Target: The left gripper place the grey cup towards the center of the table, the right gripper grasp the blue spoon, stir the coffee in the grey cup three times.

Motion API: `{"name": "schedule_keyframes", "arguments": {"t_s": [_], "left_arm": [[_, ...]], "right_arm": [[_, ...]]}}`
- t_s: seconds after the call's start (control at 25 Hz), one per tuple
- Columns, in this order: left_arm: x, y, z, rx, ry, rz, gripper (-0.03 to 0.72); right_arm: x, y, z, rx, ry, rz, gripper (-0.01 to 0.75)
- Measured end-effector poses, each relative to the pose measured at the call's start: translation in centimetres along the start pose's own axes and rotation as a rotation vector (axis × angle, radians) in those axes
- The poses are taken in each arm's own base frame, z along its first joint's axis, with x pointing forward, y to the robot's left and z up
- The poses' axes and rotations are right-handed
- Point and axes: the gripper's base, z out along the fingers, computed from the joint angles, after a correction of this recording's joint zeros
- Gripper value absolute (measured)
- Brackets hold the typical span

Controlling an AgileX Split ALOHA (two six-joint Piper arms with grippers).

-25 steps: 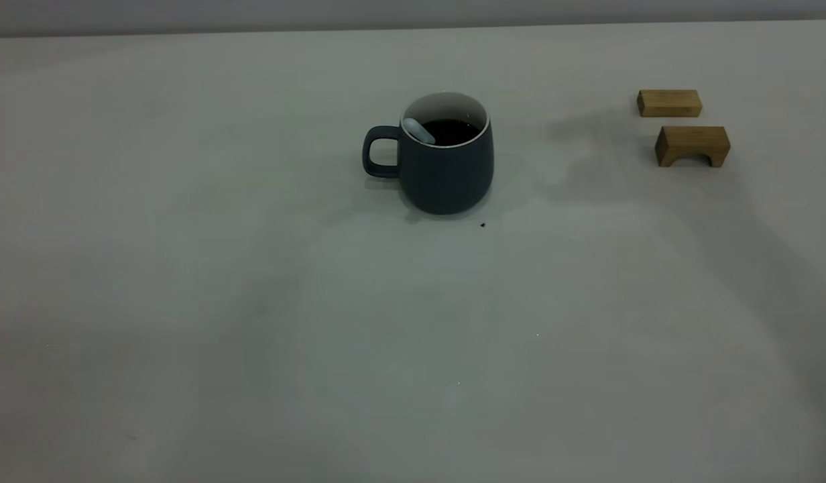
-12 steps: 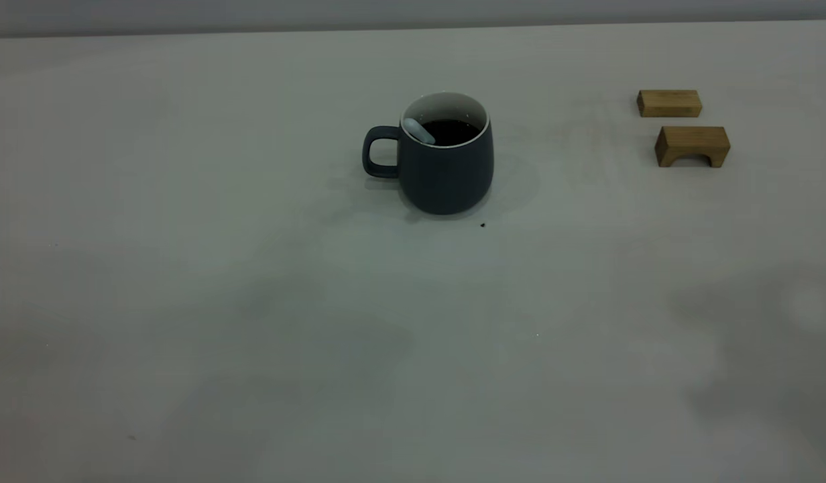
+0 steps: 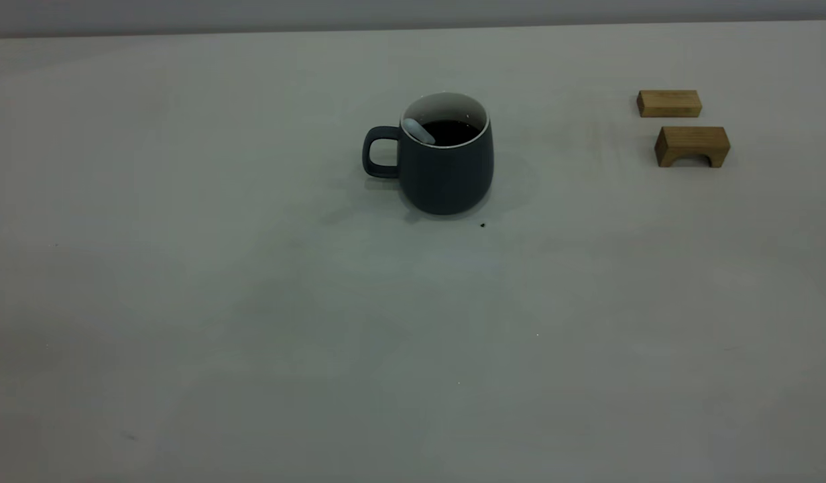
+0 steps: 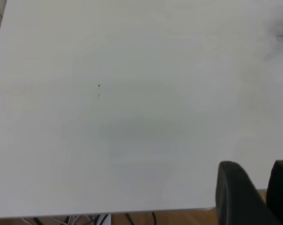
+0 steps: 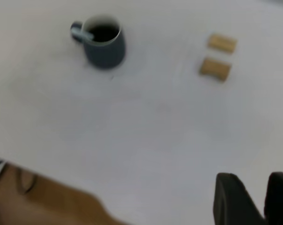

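Sitting upright near the middle of the broad off-white matte table [image 3: 252, 322] is the dark slate-grey rounded cup [image 3: 446, 171], white inside, its loop handle pointing toward the left side. Inside it lies the flat dark brown-black coffee [image 3: 453, 131], and the small pale-blue-handled spoon [image 3: 418, 130] leans against the rim on the handle side, its lower end down in the liquid. Just in front of the cup's base, a tiny dark speck [image 3: 483, 225] marks the table. Off to the right, well apart from the cup, two wooden blocks: a plain rectangular block [image 3: 669, 103] farther back, an arch-shaped wooden block [image 3: 692, 145] just in front of it. Neither arm appears in the exterior view. The left black two-fingered tool [image 4: 259, 187] hangs over the table's edge, its fingers parted by a narrow gap and holding nothing. The right black tool [image 5: 256, 197] is high above the table near its edge, fingers likewise slightly apart and empty, cup and blocks far beyond it.
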Motion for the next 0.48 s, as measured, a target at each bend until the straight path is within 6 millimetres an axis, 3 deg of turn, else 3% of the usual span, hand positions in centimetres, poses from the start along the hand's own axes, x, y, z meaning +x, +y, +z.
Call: {"name": "schedule_keyframes", "arguments": {"t_s": [0.08,0.24,0.48], "left_arm": [[0.0,0.0,0.0,0.000,0.000,0.000,0.237],[0.0,0.0,0.0,0.000,0.000,0.000,0.237],[0.0,0.0,0.0,0.000,0.000,0.000,0.237]], "right_arm": [[1.9,0.3,-1.1,0.042,-0.065,-0.014,0.211],[4.7,0.9,-1.2,0.071,-0.115,-0.018,0.215],[7.6,1.2,0.8,0.065,-0.086,0.013,0.223]]}}
